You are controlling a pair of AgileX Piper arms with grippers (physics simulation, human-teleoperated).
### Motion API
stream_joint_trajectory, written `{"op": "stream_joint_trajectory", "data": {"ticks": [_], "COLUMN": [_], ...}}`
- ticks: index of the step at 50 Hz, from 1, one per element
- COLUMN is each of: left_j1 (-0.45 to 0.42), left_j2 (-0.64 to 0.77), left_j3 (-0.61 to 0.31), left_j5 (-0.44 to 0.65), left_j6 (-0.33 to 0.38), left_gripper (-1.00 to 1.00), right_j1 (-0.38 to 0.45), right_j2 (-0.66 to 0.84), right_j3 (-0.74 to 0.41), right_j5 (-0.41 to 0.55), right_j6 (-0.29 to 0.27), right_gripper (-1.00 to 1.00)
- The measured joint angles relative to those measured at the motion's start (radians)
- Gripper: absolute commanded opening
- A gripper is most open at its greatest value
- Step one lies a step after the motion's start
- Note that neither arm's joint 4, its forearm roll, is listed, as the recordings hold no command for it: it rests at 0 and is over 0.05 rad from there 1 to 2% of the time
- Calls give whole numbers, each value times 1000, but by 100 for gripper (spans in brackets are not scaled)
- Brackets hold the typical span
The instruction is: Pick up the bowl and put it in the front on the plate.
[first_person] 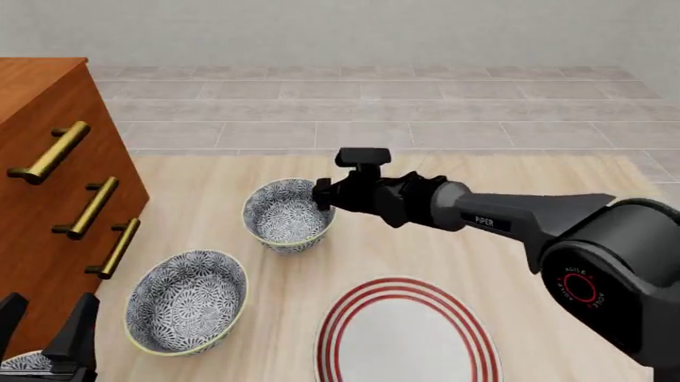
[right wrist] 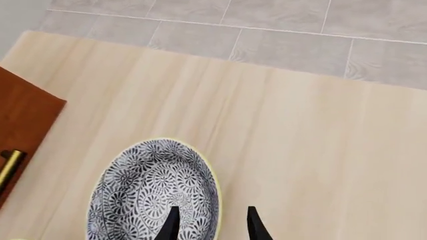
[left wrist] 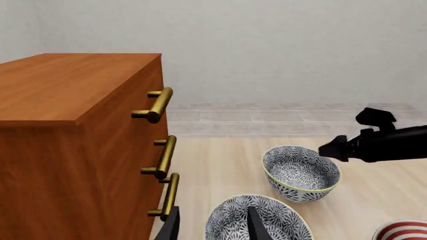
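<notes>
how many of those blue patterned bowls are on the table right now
3, at least. One far bowl at the right gripper, one nearer bowl beside the dresser, and a partial bowl at the front-left edge.

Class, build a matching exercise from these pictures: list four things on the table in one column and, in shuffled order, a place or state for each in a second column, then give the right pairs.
Things
1. far bowl
2. near bowl
3. plate
4. drawer cabinet

Places or states
A. at the table's left edge, with brass handles
B. white, ringed in red, nearest the camera, empty
C. rim between the open fingers of the right gripper
D. standing free between the cabinet and the plate

Pairs: 1-C, 2-D, 3-B, 4-A
</notes>
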Motion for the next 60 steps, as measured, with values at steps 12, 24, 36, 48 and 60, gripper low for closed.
{"op": "stream_joint_trajectory", "data": {"ticks": [12,24,36,48,60], "left_j1": [0,0,0,0,0], "left_j2": [0,0,0,0,0], "left_j3": [0,0,0,0,0], "left_j5": [0,0,0,0,0], "left_j6": [0,0,0,0,0], "left_gripper": [100,100,100,100,100], "right_j1": [10,20,26,34,40], "right_j2": [45,84,113,122,114], "right_j3": [-15,-30,-41,-45,-43], "right_j5": [-15,-25,-31,-36,-37], "right_j6": [16,26,31,33,30], "right_gripper": [100,100,100,-100,-100]}}
